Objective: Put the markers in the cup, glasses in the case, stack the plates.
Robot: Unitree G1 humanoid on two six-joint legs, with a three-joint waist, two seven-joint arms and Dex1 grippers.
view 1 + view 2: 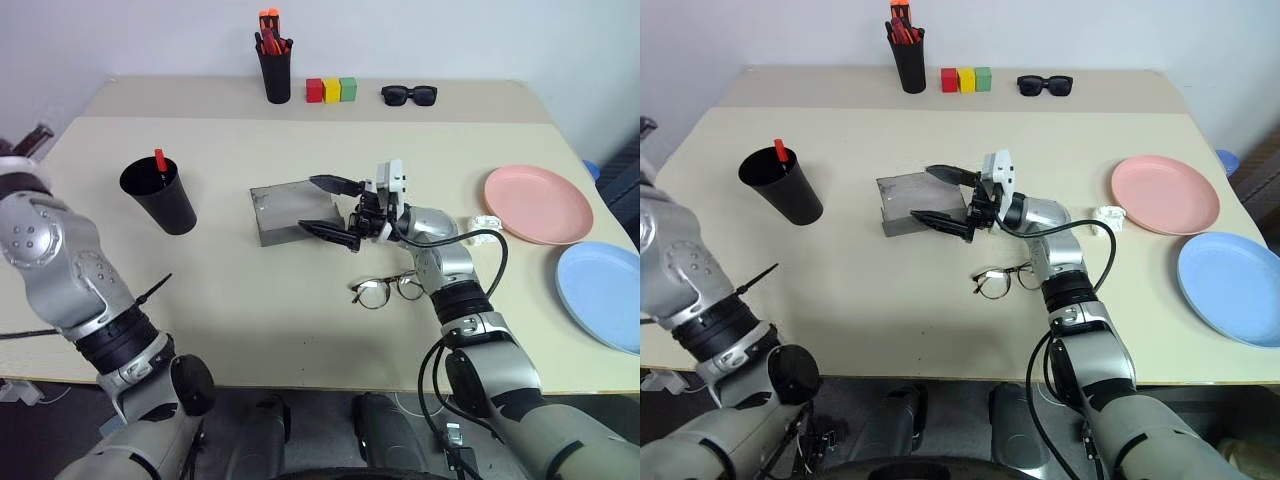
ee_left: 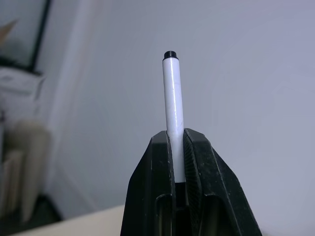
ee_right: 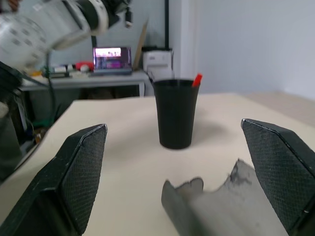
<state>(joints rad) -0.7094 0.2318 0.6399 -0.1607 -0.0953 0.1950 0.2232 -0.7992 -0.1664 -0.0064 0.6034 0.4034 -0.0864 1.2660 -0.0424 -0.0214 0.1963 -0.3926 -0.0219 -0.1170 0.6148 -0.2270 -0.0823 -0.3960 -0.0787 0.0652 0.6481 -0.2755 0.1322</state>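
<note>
My left gripper [image 2: 177, 136] is shut on a slim white-barrelled marker [image 2: 173, 98] whose black end points up, raised off the table's left side. The black cup [image 1: 160, 197] stands at the table's left with a red-capped marker [image 1: 160, 160] in it. The grey case [image 1: 288, 212] lies mid-table. My right gripper [image 1: 335, 210] is open at the case's right end, both fingers above it, holding nothing. The wire-framed glasses [image 1: 388, 290] lie on the table just in front of that arm. A pink plate [image 1: 538, 203] and a blue plate [image 1: 603, 293] lie side by side at the right.
At the back edge stand a narrow black holder [image 1: 275, 68] of orange-tipped markers, three coloured blocks [image 1: 331, 90] and black sunglasses [image 1: 409, 95]. A small white object [image 1: 487, 222] lies left of the pink plate. The blue plate reaches the table's right edge.
</note>
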